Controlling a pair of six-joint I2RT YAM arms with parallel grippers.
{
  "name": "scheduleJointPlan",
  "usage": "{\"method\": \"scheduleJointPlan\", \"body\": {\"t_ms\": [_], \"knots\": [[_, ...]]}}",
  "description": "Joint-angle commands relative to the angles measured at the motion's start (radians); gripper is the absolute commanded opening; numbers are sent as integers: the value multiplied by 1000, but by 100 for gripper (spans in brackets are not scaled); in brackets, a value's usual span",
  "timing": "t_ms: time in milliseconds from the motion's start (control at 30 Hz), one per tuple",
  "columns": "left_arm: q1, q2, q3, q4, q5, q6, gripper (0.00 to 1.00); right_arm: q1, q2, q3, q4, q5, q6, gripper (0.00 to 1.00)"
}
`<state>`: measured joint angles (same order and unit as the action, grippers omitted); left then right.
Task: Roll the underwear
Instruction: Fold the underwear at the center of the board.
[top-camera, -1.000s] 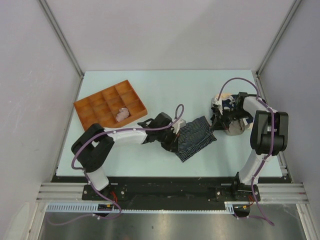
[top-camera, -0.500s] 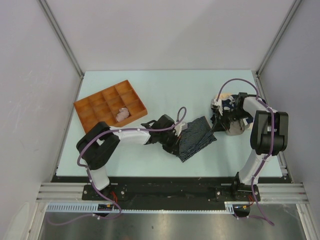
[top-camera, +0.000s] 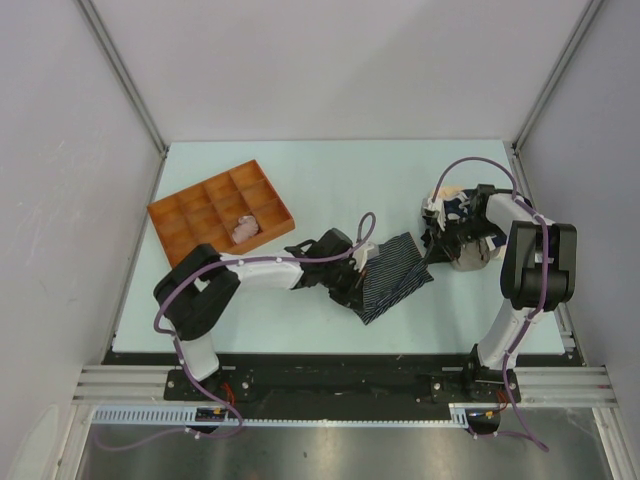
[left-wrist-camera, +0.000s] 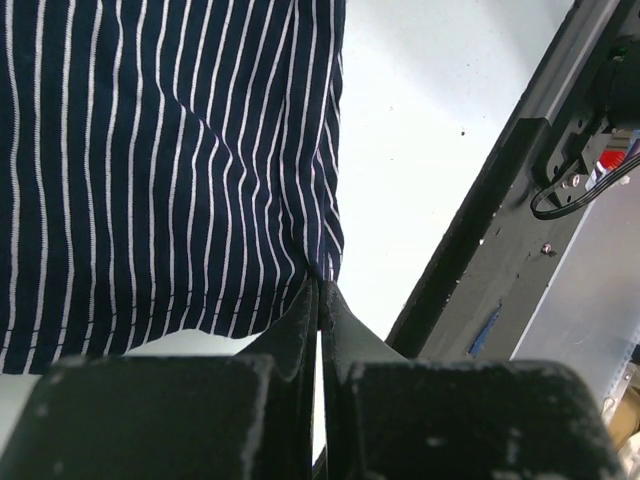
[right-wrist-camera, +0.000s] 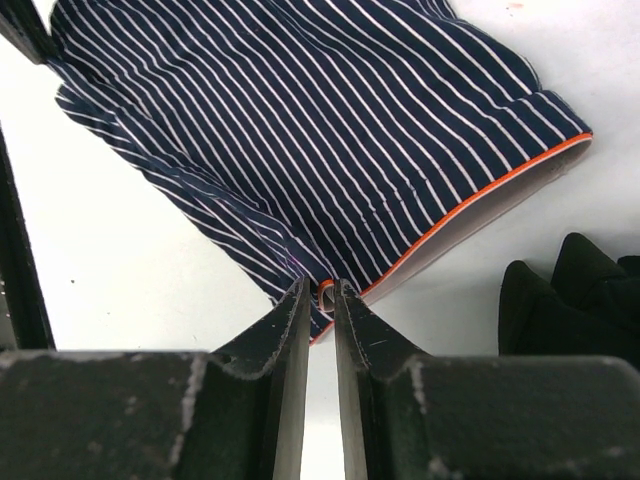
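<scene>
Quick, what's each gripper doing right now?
The left gripper is shut on an edge of the striped underwear.
The right gripper is slightly open at its orange-trimmed hem.

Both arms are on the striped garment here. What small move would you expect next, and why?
Probably the left gripper opening, to let go of the cloth. The left gripper is shut on one edge of the striped underwear. The right gripper is slightly open at its orange-trimmed edge on the opposite side. The fabric between them shows wrinkles and a folded-over side.
</scene>
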<state>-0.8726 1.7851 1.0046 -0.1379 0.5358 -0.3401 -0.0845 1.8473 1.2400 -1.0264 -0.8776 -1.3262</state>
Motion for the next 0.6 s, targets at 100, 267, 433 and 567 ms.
{"method": "scheduleJointPlan", "body": {"t_ms": [100,267,433,567], "knots": [[-19,-12,32,34,35,-33,2,20,-39,-8,54,40,73,20],[-26,-6,29,43,33,-43,3,17,-52,-13,57,58,78,21],[-37,2,29,34,17,-54,25,9,-69,-14,19,72,47,32],[-42,-16,19,38,20,-62,41,-12,-112,-13,-17,75,12,40]]}}
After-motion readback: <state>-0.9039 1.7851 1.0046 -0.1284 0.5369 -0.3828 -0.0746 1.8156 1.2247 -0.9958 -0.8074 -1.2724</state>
